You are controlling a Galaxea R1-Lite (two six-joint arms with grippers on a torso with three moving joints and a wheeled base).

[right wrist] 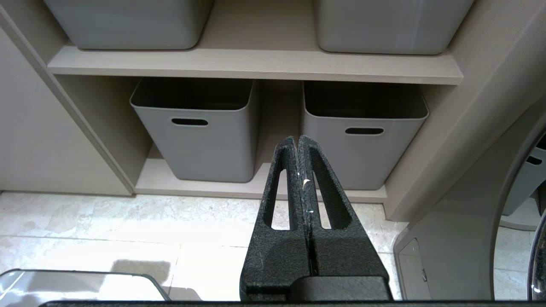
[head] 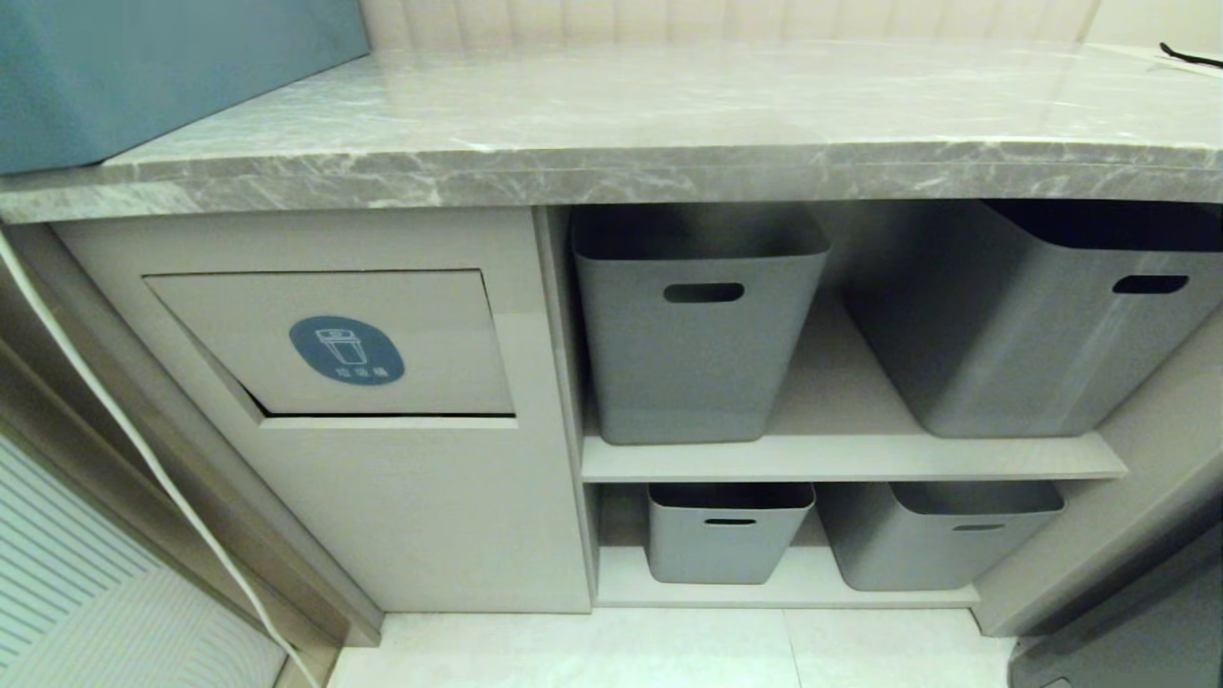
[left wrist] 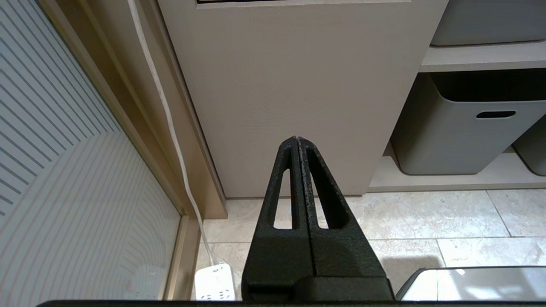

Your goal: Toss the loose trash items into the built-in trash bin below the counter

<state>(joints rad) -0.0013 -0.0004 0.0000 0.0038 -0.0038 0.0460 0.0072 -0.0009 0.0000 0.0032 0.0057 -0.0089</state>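
Observation:
The counter [head: 669, 105] is a grey marble slab running across the top of the head view. Below it on the left is the built-in trash bin [head: 334, 344], a beige cabinet front whose flap with a blue oval sticker stands slightly tilted. No loose trash items show in any view. My left gripper [left wrist: 297, 140] is shut and empty, low in front of the cabinet's lower panel [left wrist: 294, 94]. My right gripper [right wrist: 297, 139] is nearly shut and seems to hold a thin clear item, facing the lower shelf. Neither arm appears in the head view.
Grey baskets [head: 697, 325] [head: 1032, 315] fill the open shelves right of the bin, two more [right wrist: 200, 128] [right wrist: 362, 136] on the lower shelf. A teal-blue box [head: 162, 67] sits on the counter's left end, a black strap [head: 1190, 55] at far right. A white cable [left wrist: 170, 128] runs to a power strip [left wrist: 215, 281].

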